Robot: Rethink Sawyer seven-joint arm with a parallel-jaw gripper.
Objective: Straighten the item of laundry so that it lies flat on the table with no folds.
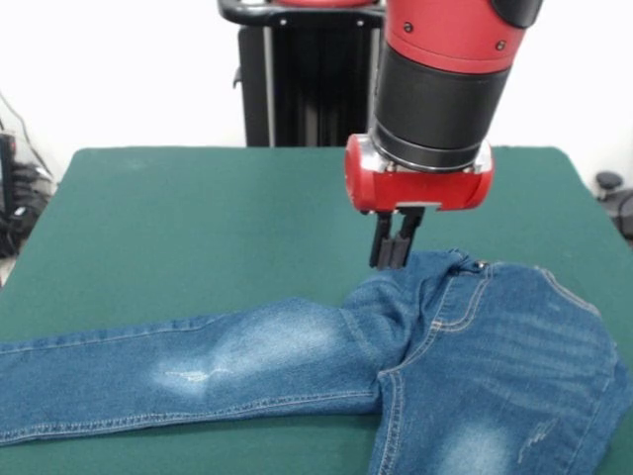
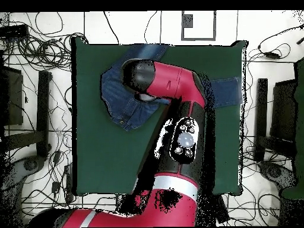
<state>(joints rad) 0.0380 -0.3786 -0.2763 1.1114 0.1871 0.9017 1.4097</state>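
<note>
Faded blue denim jeans [image 1: 465,356] spread on dark green cloth worktop [image 1: 198,228] — one leg stretched sideways, other folded. Black fingers [image 1: 382,240] of red-and-black gripper [image 1: 392,259] closed together, tips touching waistband edge — not visibly gripping.

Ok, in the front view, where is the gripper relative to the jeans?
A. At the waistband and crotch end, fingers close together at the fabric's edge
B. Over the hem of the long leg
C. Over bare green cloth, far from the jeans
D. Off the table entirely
A: the gripper comes down right at the upper edge of the jeans near the waistband, its fingers drawn close together, not out at the leg's far end or on bare table.
</note>
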